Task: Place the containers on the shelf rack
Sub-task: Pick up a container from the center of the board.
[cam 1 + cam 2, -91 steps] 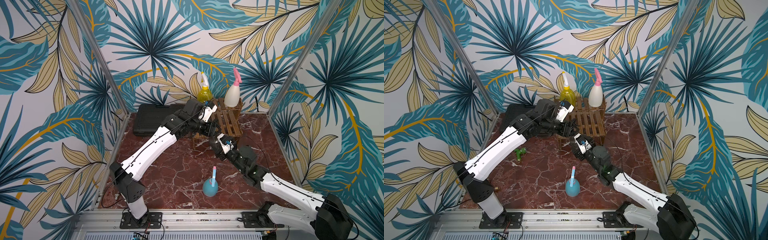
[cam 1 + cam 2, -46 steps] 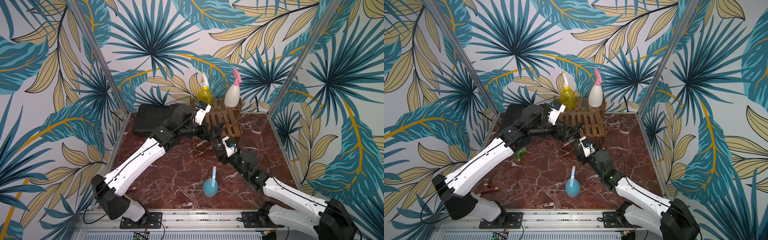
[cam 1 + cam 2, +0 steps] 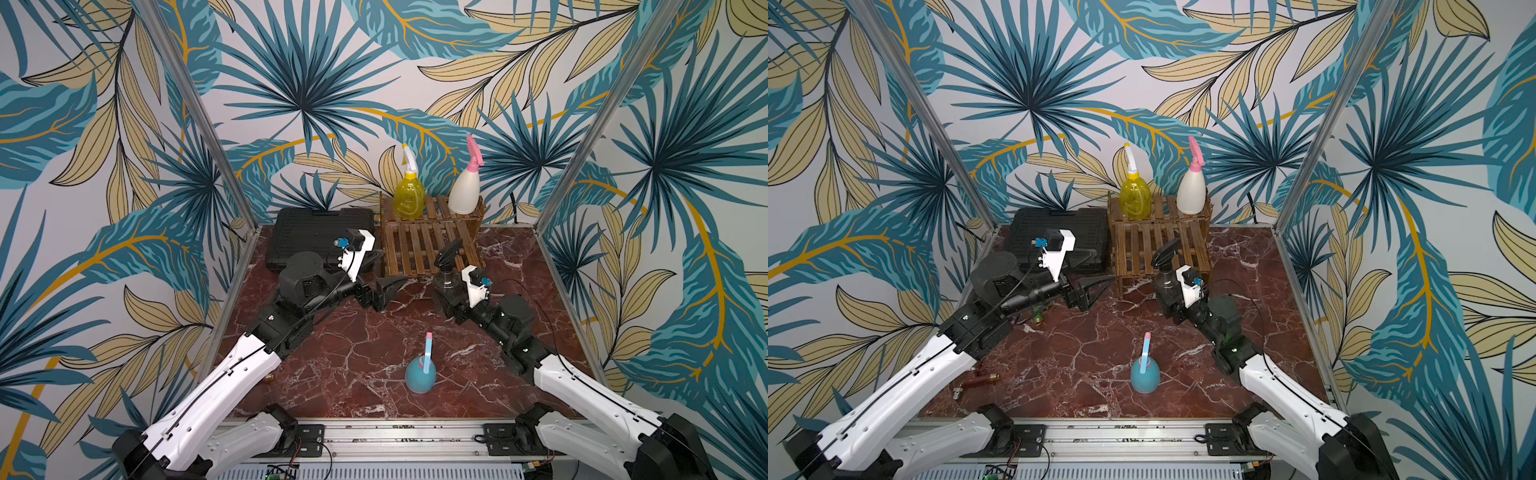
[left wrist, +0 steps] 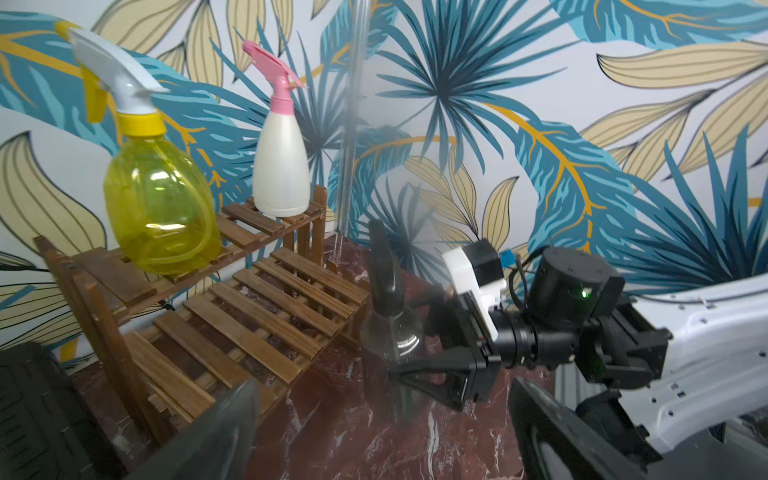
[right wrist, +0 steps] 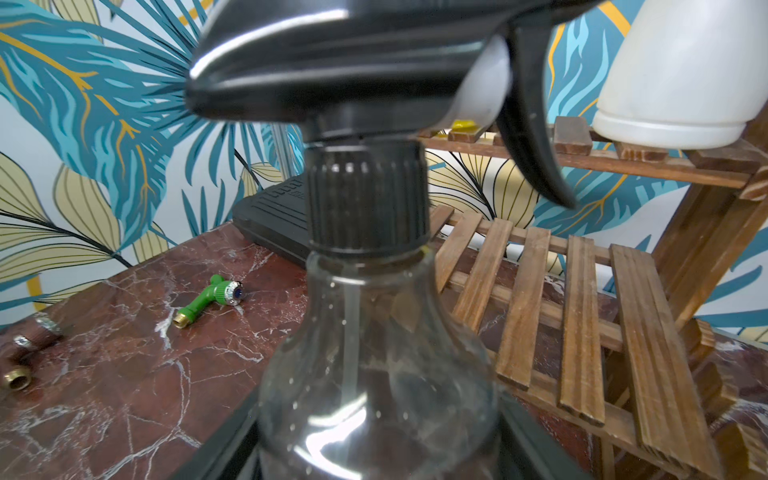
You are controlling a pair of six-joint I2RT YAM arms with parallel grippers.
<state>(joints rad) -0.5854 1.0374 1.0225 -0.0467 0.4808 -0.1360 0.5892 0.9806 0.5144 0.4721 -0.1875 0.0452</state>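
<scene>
We hold smoky bottle (image 3: 447, 275) upright in right pincer (image 3: 445, 296). Rack (image 3: 419, 249) lower step just beyond, bare. Left pincer (image 3: 384, 294) wide, empty, near rack corner.

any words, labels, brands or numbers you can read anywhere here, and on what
No text can be read in any view.
Small raised marks on the black case: too blurred to read.
The yellow bottle, white bottle, blue bottle and clear bottle: no label or print shows on them.
</scene>
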